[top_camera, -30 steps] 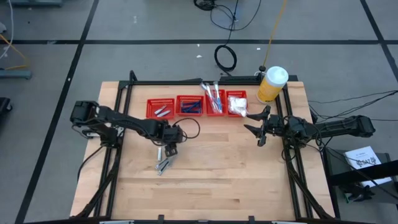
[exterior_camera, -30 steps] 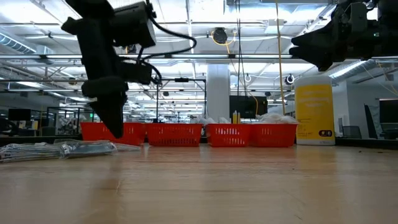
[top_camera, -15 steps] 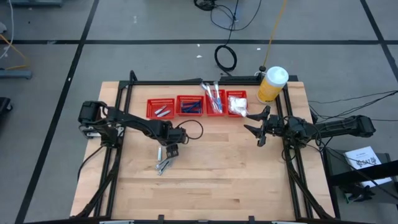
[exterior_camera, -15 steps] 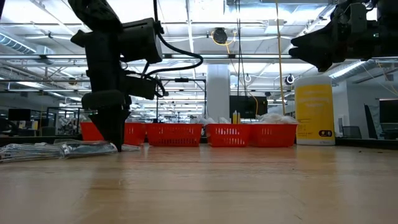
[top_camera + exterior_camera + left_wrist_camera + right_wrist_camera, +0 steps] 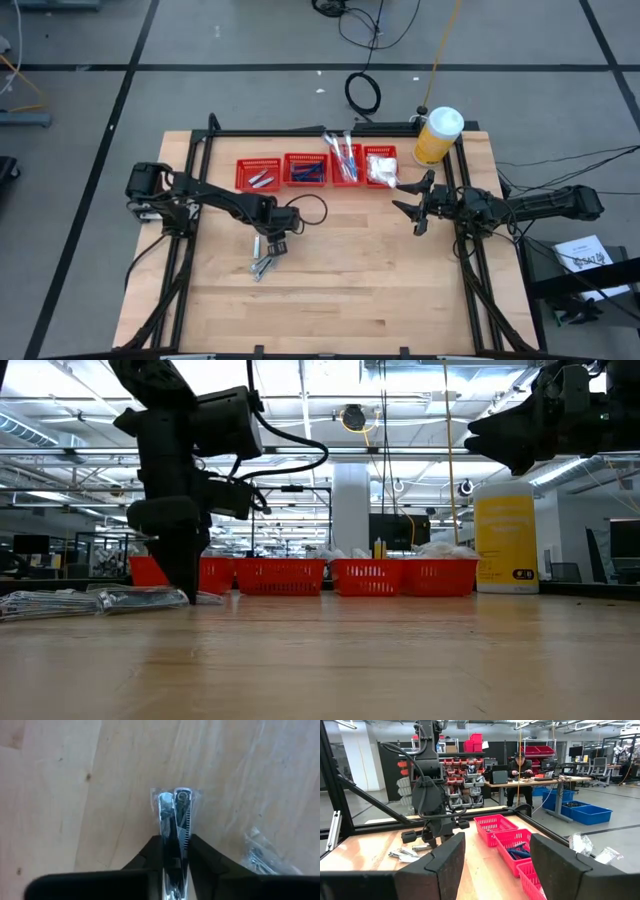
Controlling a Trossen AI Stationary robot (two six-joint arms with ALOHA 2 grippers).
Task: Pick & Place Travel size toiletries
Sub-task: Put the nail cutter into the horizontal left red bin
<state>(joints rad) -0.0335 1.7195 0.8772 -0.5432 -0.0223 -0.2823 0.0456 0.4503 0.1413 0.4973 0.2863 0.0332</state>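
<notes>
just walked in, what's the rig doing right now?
The left gripper is down on the wooden table, its fingers closed around silvery nail clippers in clear wrap from the small pile lying there. The clippers are still on the table. The right gripper hangs open above the table near the rightmost of four red baskets, holding nothing. The baskets along the back already hold toiletries, with a yellow bottle beside them.

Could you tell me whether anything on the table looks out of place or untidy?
Yes: silvery clear-wrapped items lie loose on the bare wood, outside the red baskets; the left gripper is closed on one. Packets also overhang the baskets' far edge.
</notes>
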